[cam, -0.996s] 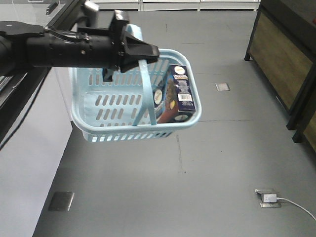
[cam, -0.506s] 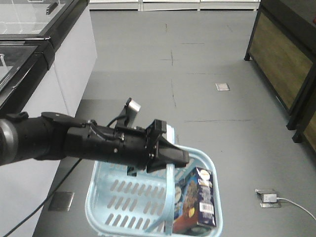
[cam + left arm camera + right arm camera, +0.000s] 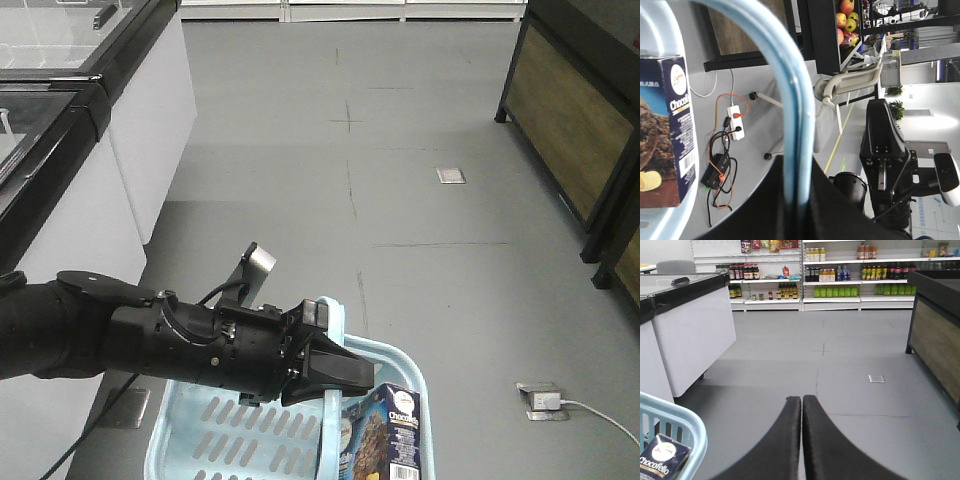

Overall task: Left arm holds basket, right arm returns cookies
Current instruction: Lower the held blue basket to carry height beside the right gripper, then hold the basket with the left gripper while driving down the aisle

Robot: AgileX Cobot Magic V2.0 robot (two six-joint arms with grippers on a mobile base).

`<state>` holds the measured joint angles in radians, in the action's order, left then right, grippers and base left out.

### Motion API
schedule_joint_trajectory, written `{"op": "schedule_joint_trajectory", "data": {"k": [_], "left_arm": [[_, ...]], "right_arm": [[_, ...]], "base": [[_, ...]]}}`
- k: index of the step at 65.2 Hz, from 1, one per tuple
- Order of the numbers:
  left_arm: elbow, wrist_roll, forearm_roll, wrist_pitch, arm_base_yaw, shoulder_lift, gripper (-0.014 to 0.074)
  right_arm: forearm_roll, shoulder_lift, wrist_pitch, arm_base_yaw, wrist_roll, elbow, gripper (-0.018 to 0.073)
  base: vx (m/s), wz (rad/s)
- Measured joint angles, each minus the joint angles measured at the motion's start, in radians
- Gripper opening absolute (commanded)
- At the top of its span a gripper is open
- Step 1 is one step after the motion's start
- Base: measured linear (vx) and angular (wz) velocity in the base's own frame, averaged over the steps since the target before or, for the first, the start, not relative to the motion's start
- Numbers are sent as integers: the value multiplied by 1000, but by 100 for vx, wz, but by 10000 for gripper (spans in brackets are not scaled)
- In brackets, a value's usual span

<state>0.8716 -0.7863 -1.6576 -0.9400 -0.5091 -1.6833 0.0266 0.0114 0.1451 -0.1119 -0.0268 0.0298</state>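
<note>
Left gripper (image 3: 340, 372) pinches the blue handle (image 3: 790, 100) of the basket (image 3: 190, 430), which hangs beneath it. The cookie carton (image 3: 388, 440) sits inside the basket at its right end. It appears to lie down, long axis front to back and logo end toward the back, but the frame edge cuts off its near end. Right gripper (image 3: 801, 400) is apart from the basket, its fingers pressed together on nothing.
</note>
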Motion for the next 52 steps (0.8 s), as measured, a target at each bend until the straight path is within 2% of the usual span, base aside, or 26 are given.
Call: {"op": "schedule_joint_trajectory", "data": {"k": [18,33,52], "left_arm": [[6,-1,-3,19,0,1,-7],[6,-1,38,20,0,1,-8],[6,-1,49,20,0,1,-8]], "right_arm": [[0,0,0,0,0,0,-8],[0,0,0,0,0,0,-8],[0,0,0,0,0,0,-8]], "base": [[0,0],[0,0],[0,0]]}}
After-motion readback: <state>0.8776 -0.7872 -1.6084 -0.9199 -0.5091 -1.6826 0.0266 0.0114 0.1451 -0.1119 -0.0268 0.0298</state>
